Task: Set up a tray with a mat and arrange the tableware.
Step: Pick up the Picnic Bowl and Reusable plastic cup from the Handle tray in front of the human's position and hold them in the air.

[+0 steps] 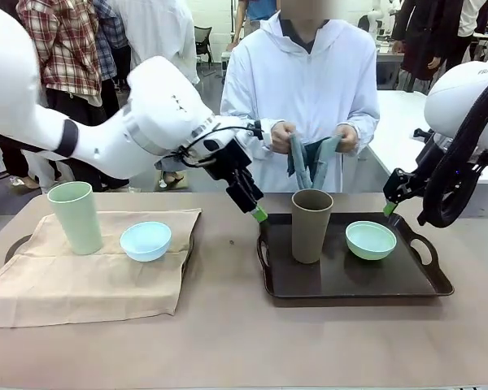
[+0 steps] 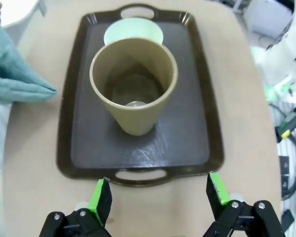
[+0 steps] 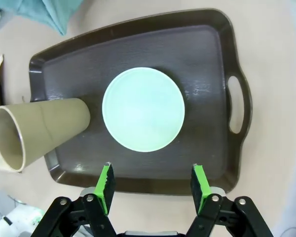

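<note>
Beige mat (image 1: 89,276) lies nearest, at 8 o'clock on the bench (image 1: 244,349), draped over a tray (image 1: 15,246) and carrying the pale green tumbler (image 1: 75,217) and the light blue bowl (image 1: 145,240). At 4 o'clock, a bare dark tray (image 1: 350,284) holds the upright brown tumbler (image 1: 311,225), with the mint green bowl (image 1: 371,240) on its 3 o'clock side. Left claw (image 1: 259,214) hovers at this tray's 9 o'clock handle, jaws wide apart and empty. Right claw (image 3: 153,185) hovers above the bowl side, jaws apart, holding nothing. At 12 o'clock, the person holds a teal cloth (image 1: 309,158) in both hands. Hazards: the tall tumbler is likely to tip if a finger strikes its wall during approach. Both arms converge on one tray and risk contact. Laying the cloth while the tableware occupies the tray would probably drag or upset it.
</note>
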Robot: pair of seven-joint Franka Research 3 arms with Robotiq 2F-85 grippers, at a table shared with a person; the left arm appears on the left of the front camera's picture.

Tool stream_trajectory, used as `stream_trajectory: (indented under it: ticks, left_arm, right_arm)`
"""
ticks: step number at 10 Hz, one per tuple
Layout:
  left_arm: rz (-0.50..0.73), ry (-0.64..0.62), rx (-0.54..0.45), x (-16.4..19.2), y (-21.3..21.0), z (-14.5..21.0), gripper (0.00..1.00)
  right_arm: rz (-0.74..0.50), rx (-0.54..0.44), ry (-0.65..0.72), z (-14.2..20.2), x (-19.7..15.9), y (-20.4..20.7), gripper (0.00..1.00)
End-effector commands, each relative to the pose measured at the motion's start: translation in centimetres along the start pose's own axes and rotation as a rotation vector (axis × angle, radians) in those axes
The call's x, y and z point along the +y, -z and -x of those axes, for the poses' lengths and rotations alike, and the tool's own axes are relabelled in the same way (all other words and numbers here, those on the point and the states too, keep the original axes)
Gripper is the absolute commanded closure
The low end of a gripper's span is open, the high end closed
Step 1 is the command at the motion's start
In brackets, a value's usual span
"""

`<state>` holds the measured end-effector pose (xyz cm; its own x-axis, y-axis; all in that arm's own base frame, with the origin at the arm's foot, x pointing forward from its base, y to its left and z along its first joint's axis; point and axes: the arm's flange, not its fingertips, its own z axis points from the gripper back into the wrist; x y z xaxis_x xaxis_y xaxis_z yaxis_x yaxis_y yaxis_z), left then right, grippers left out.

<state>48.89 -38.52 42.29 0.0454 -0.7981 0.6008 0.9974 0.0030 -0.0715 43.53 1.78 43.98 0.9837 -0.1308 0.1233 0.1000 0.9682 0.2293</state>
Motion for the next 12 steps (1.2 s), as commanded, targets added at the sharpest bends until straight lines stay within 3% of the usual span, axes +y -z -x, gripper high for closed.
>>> stream_trajectory:
  ticks: [1, 4, 5, 6, 9, 10, 12]
  left_arm:
    - [-0.014, 0.043, 0.029, 2.9, 1.2, -1.0, 0.0]
    - [0.103, 0.015, -0.043, 4.6, 1.9, -1.0, 0.0]
    - [0.021, 0.034, 0.0, 3.6, 2.5, -0.8, 0.0]
    - [0.021, 0.034, 0.0, 3.6, 2.5, -0.8, 0.0]
    - [0.043, 0.033, -0.016, 4.3, 2.7, -1.1, 0.0]
    - [0.063, 0.074, -0.138, 3.5, 3.0, 0.1, 0.0]
    - [0.042, 0.095, -0.254, 2.8, 4.0, 3.5, 0.0]
  right_arm:
    - [0.001, 0.007, 0.026, -0.2, 0.0, 0.4, 0.2]
    - [-0.006, 0.002, 0.057, 0.5, -0.9, 0.4, 0.2]
    - [-0.008, -0.023, 0.094, 0.7, -0.7, -0.2, 0.2]
    - [-0.004, 0.008, 0.027, 0.1, -1.0, 0.3, 0.2]
    - [-0.006, 0.003, 0.043, 0.1, -1.1, 0.1, 0.2]
    - [-0.006, 0.009, 0.029, -1.1, -1.1, 1.2, 0.2]
    - [-0.003, -0.006, 0.03, -2.7, -1.8, 2.8, 0.2]
